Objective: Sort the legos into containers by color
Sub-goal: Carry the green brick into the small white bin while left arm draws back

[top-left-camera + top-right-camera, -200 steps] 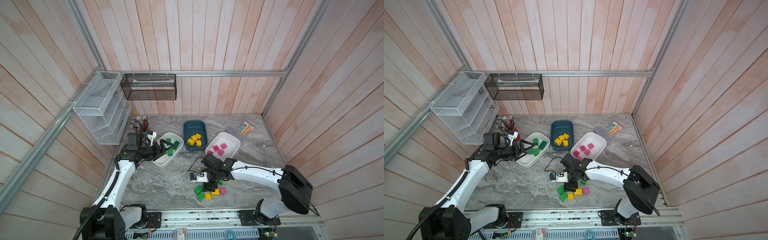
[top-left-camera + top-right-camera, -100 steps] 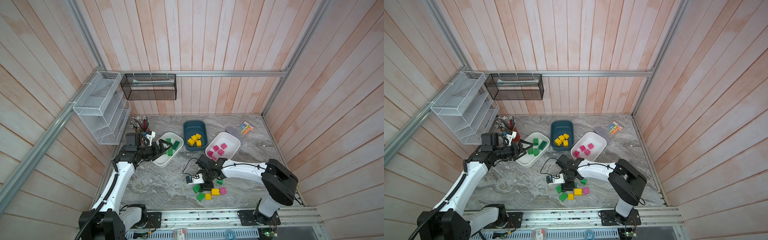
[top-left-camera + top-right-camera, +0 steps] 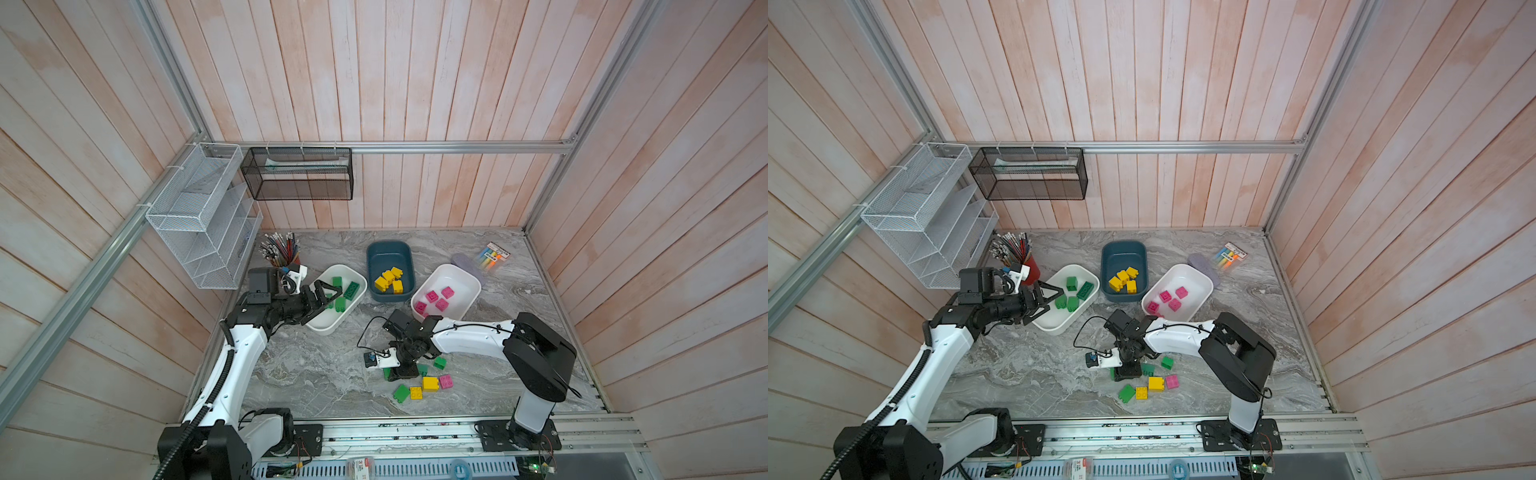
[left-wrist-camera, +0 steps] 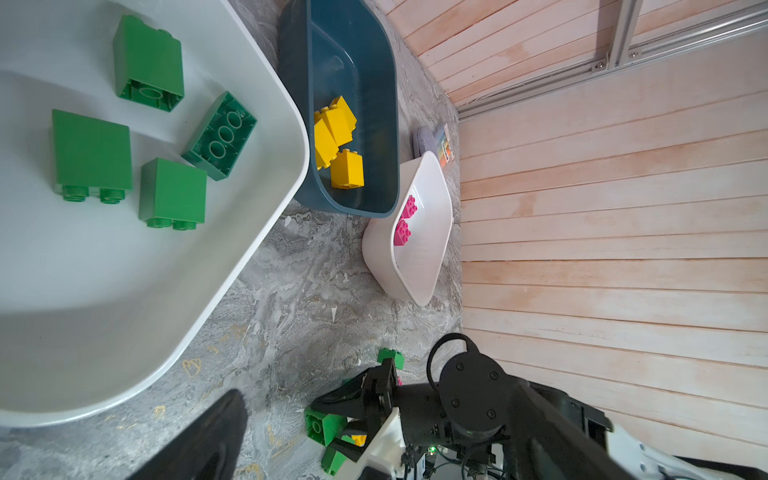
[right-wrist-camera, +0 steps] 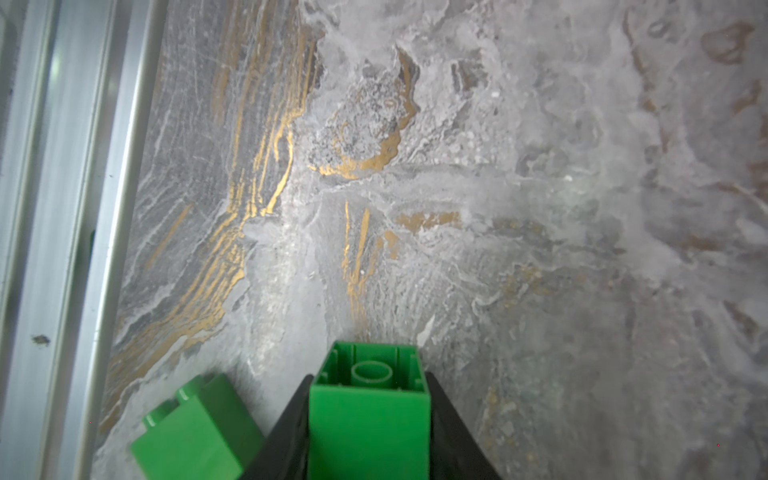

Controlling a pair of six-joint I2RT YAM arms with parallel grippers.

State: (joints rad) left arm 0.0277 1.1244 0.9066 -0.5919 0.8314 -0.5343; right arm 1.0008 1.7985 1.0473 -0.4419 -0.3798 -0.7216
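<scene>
Marble tabletop (image 3: 324, 374): tubs (image 3: 328, 328) (image 3: 388, 253) (image 3: 461, 282) hold green (image 3: 351, 290), yellow (image 3: 388, 280), pink legos (image 3: 432, 296); left gripper (image 3: 326, 297) spread, right gripper (image 5: 369, 376) clamps green lego (image 5: 370, 424).

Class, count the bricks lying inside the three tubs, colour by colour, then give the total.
Green bricks: 4
Yellow bricks: 4
Pink bricks: 5
Total: 13
</scene>
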